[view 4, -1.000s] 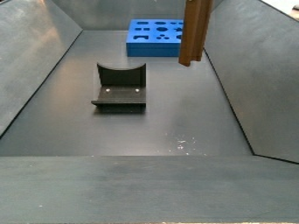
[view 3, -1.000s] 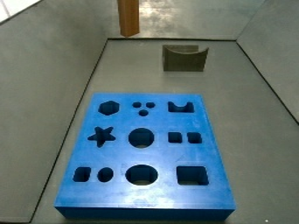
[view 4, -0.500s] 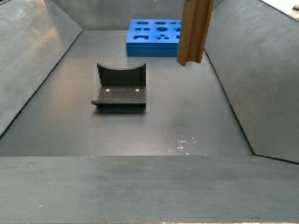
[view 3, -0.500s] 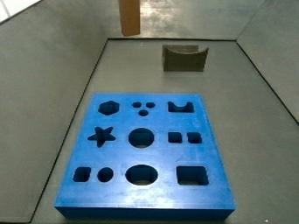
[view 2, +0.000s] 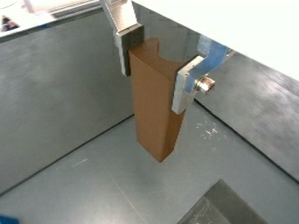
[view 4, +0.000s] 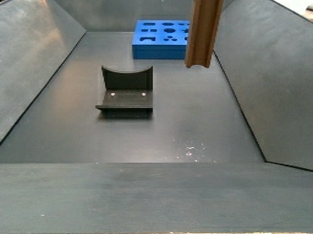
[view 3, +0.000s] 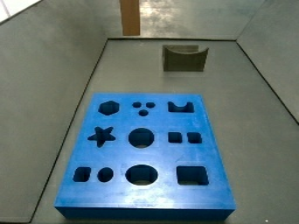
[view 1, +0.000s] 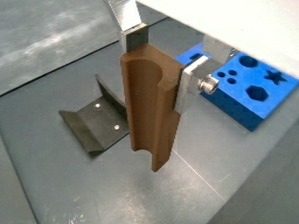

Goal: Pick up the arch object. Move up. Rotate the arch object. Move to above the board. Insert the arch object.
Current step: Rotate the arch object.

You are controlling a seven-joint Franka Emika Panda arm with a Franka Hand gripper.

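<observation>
Jaws [view 1: 162,63] around arch object [view 1: 152,109]

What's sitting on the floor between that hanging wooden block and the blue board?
Nothing: in a side view, bare grey floor separates the arch object, held aloft by the end effector, from the board. The fixture stands off to one side.

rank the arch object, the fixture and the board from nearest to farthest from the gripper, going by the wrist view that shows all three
1. Arch object: clamped between the fingers of the gripper, hanging down.
2. Fixture: on the floor beside the hanging piece.
3. Board: on the floor past the gripper, opposite the fixture.
</observation>
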